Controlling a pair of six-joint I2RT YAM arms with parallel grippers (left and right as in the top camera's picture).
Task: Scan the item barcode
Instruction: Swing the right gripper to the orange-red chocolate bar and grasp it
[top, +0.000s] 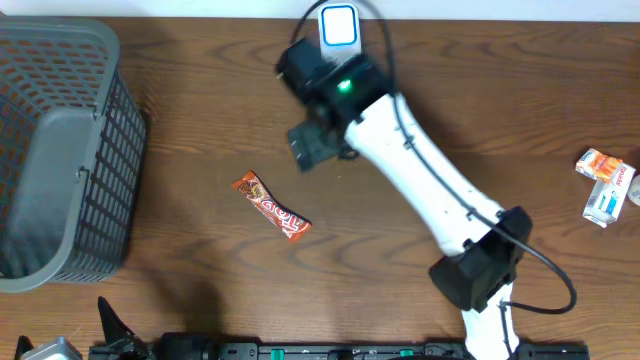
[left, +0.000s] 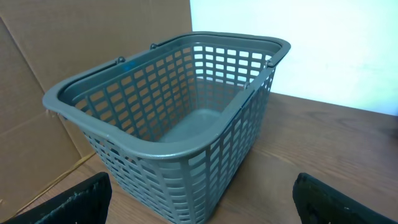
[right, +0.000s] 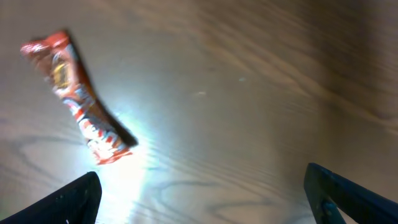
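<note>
**Scan task: early stage, item not yet picked**

Snack bar (top: 271, 207) flat on table, near ctr, approx 7 o'clock of right gripper (top: 318, 145); apart, no contact. Jaws wide, empty, over bare wood. left gripper (left: 202, 199) also wide, empty, facing basket (left: 155, 148) at 9 o'clock. White-blue device (top: 338, 27), prob. scanner, at 12 o'clock edge. Remaining: grasp, lift, present barcode. Barcode not visible.
</note>
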